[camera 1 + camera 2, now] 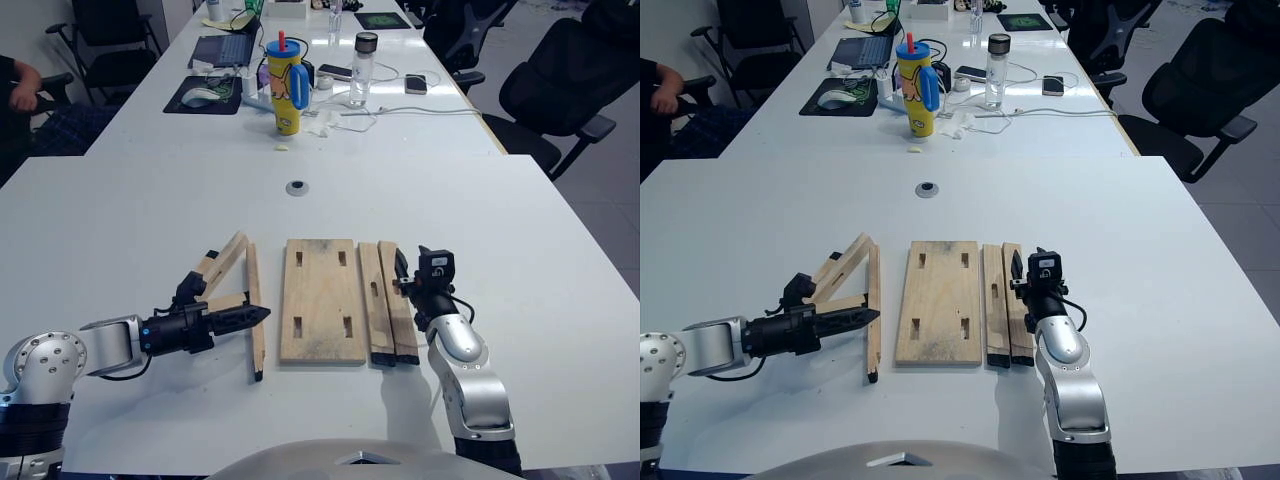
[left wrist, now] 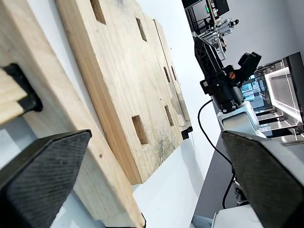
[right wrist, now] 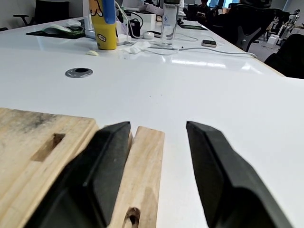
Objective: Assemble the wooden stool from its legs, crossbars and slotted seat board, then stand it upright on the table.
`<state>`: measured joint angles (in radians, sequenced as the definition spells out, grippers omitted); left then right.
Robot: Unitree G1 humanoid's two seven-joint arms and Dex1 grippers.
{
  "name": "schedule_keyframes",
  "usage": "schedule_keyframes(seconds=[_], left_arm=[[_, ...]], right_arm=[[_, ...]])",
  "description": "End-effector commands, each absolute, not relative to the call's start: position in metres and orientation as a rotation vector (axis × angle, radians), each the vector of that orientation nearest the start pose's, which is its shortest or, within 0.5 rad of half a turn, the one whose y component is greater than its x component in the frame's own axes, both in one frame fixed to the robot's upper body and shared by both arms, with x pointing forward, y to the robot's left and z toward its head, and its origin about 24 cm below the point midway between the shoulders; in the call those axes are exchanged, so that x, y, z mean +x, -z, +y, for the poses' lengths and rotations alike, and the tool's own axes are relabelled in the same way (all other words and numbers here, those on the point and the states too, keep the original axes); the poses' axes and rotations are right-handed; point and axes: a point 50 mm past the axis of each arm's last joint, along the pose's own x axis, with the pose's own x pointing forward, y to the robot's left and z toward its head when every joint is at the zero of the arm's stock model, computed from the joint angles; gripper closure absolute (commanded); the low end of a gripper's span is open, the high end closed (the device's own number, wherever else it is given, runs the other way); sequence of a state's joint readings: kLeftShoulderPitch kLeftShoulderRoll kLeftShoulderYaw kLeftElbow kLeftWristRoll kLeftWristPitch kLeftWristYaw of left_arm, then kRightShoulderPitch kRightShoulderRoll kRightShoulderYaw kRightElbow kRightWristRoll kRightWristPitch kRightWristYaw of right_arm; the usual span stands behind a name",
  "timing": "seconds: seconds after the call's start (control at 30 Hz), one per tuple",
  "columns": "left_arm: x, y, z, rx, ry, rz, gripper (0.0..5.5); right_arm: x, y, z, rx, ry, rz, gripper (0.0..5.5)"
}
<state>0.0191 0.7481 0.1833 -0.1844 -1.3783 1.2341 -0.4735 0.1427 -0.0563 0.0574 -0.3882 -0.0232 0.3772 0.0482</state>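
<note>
Step judged: grip outer bar (image 3: 142, 180), which lay at 3 o'clock of seat board (image 1: 320, 300) | right pincer (image 3: 157, 142) gaped astride its far end | left pincer (image 1: 262, 314) gaped beside leg sticks (image 1: 228, 258) at 9 o'clock | advice: needed a square descent, clamping that bar alone.

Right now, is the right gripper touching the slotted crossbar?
Cannot tell. Right wrist view: right gripper straddles the slotted crossbar, one finger overlapping its edge.
</note>
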Motion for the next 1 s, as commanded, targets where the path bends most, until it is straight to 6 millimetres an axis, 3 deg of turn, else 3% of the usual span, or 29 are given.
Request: schedule_keyframes(seconds=[0.03,0.23,0.6,0.7,0.77,0.87,0.93,1.0], left_arm=[[0.195,-0.082,0.213,-0.681,0.841,0.852,0.41],[0.196,-0.087,0.212,-0.681,0.864,0.835,0.41],[0.188,-0.065,0.197,-0.511,0.864,0.895,0.41],[0.195,-0.073,0.195,-0.541,0.885,0.813,0.41],[0.211,-0.108,0.196,-0.649,0.977,0.611,0.41],[0.240,-0.184,0.193,-0.697,1.212,0.356,0.41],[0.265,-0.245,0.190,-0.644,1.251,0.123,0.41],[0.285,-0.283,0.189,-0.628,1.167,-0.078,0.41]], right_arm=[[0.224,-0.063,-0.149,-0.064,-0.066,0.132,3.31],[0.222,-0.061,-0.149,-0.063,-0.065,0.134,3.31],[0.226,-0.064,-0.151,-0.064,-0.103,0.133,3.31],[0.222,-0.064,-0.145,-0.075,-0.156,0.136,3.31],[0.212,-0.069,-0.132,-0.092,-0.285,0.120,3.31],[0.194,-0.078,-0.119,-0.093,-0.442,0.126,3.31],[0.185,-0.082,-0.111,-0.059,-0.534,0.172,3.31],[0.182,-0.085,-0.096,0.002,-0.658,0.253,3.31]])
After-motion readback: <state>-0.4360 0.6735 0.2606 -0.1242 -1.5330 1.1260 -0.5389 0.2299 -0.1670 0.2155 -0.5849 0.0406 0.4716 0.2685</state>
